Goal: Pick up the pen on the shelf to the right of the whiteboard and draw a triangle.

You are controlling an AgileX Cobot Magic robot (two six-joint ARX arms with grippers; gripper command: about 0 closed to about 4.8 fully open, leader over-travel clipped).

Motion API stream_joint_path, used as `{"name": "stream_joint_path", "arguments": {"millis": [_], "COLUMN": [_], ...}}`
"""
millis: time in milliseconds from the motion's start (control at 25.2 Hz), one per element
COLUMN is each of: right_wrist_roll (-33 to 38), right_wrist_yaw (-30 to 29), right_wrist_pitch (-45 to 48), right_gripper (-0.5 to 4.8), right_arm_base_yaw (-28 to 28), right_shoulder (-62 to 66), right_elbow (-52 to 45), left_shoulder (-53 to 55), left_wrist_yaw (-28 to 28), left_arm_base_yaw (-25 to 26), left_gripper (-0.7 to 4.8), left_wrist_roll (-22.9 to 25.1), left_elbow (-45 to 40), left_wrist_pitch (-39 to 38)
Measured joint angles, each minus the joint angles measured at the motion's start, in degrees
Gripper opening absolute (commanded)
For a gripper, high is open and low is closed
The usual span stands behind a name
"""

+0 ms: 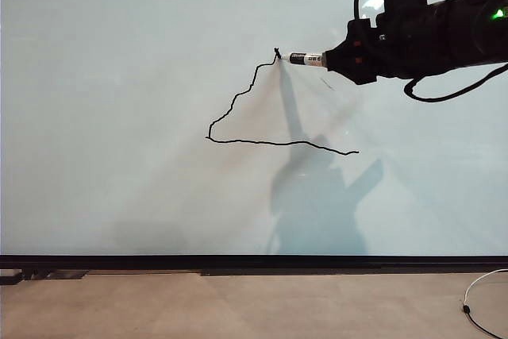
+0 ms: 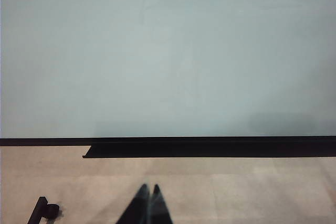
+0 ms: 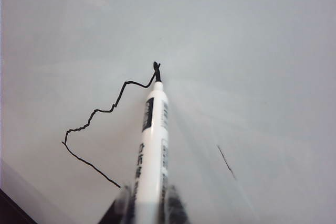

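My right gripper reaches in from the upper right of the exterior view, shut on the pen. The pen has a white barrel with black label bands, and its dark tip touches the whiteboard at the peak of the black line. The triangle shows a wobbly left side and a bottom line; no line runs along its right side. In the right wrist view the line runs down from the tip. My left gripper points nearly level at the lower part of the whiteboard, shut with nothing in it.
A black strip runs along the board's lower edge. A thin white cable lies on the floor at the lower right. A short dark scratch mark is on the board near the pen. A small black part sits on the floor.
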Motion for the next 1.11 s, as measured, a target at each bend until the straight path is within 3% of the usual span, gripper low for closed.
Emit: {"name": "stream_joint_path", "arguments": {"millis": [1109], "right_wrist_roll": [0.31], "right_wrist_yaw": [2.78], "right_wrist_pitch": [2.29], "right_gripper": [-0.04], "right_arm_base_yaw": [-2.29], "right_shoulder": [-0.04], "right_elbow": [-5.20], "left_shoulder": [-0.02], "left_wrist_yaw": [-0.02], "left_arm_base_yaw": [0.00], "left_gripper": [-0.05], "left_wrist_roll": [0.00], "left_elbow": [0.02], "left_wrist_pitch": [0.00]}}
